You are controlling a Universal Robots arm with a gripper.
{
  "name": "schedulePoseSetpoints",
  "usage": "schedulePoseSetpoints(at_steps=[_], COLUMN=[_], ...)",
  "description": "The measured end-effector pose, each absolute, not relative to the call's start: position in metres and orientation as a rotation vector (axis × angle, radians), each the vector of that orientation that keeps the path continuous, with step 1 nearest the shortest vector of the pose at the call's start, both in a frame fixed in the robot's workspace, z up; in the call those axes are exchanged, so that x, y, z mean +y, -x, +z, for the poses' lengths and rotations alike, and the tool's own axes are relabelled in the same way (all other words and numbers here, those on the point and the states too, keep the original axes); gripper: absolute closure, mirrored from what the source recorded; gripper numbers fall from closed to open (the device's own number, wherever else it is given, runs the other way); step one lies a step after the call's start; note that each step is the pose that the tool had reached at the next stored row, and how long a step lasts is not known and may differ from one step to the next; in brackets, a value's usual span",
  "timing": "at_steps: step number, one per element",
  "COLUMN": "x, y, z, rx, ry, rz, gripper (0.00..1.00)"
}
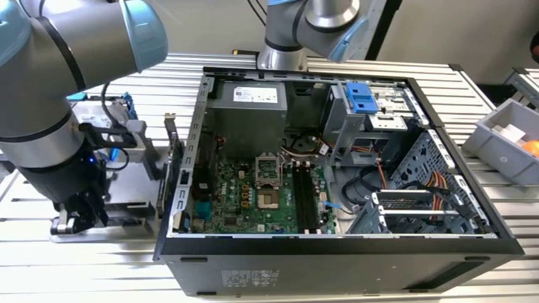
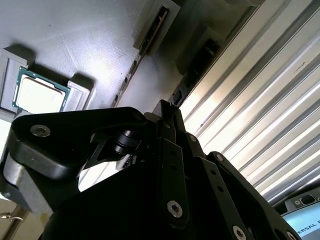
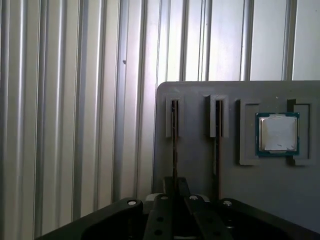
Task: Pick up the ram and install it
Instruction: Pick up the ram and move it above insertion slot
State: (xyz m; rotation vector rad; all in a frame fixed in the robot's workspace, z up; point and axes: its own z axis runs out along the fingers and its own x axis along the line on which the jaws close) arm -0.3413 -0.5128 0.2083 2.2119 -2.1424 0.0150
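Note:
Two rams stand on edge in slots of a grey holder (image 3: 197, 165). The ram (image 3: 175, 140) in one slot runs straight into my gripper (image 3: 175, 184), whose fingers are pressed close on its near end; it still sits in its slot. The other ram (image 3: 218, 140) stands free beside it. In the second wrist view the held ram (image 2: 150, 37) leads down to the gripper (image 2: 167, 107). In the exterior view my gripper (image 1: 80, 218) is down at the holder, on that view's left of the open computer case (image 1: 337, 252). The motherboard's black memory slots (image 1: 307, 196) lie inside.
A square silver processor chip (image 3: 278, 132) (image 2: 40, 95) rests in a pocket of the same holder. A second robot arm's base (image 1: 282, 57) stands behind the case. A grey bin (image 1: 505, 132) sits at the exterior view's right. The table is ribbed metal (image 3: 75, 125).

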Motion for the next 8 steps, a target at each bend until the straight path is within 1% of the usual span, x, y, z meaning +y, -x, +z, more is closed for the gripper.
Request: schedulePoseSetpoints(at_steps=[8], x=[-0.5128], y=[0.3413], z=[0.2158], rx=[-2.142], ry=[-2.211], rz=[0.016], gripper=[1.00])
